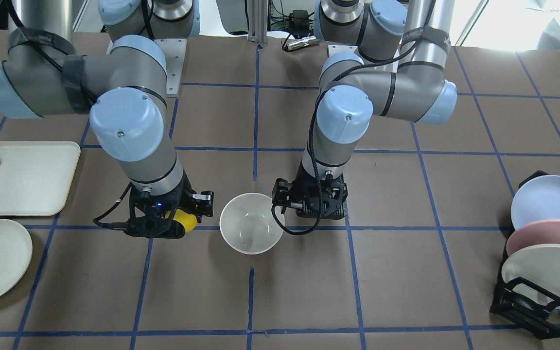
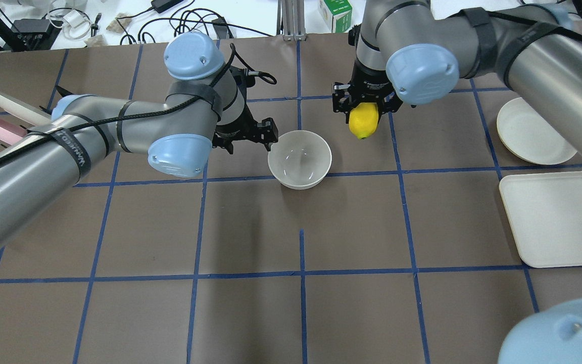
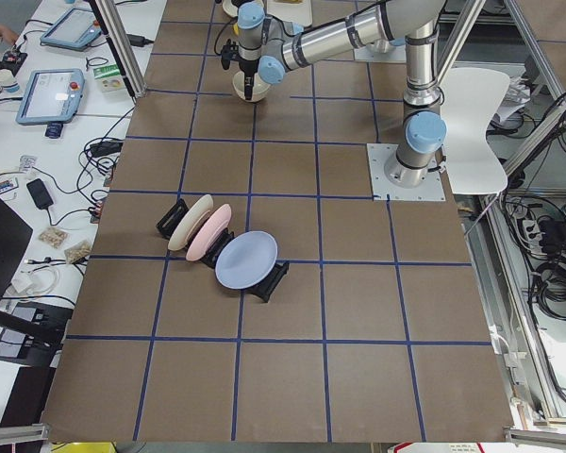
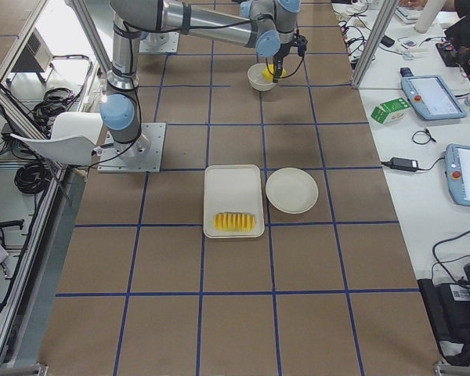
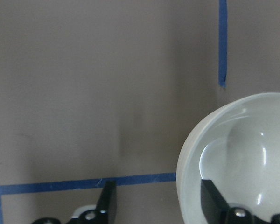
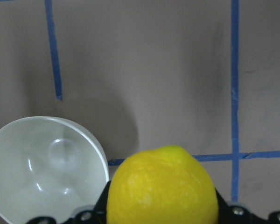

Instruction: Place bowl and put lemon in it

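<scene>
The bowl stood upright near the middle of the table. The left gripper hung above its rim, jaws wide, one finger over the bowl. Just beside the bowl, the right gripper clamped the lemon.

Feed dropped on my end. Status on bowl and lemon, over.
Left tool open, above bowl rim. Right tool shut on lemon, beside bowl. Bowl upright, empty. Nothing between them.
</scene>
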